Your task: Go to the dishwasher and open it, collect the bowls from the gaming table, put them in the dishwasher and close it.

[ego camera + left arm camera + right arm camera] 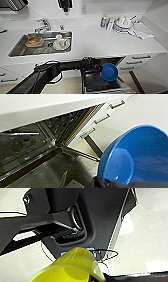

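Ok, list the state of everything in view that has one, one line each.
dishwasher: open, door down, dark interior exposed.
blue bowl: held by the left gripper, tilted above the open dishwasher.
yellow-green cup: close in the right wrist view; whether it is gripped cannot be told.
sink: holding dishes, not empty.
drawers: shut.

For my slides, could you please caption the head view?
Left arm holds the blue bowl over the open dishwasher.
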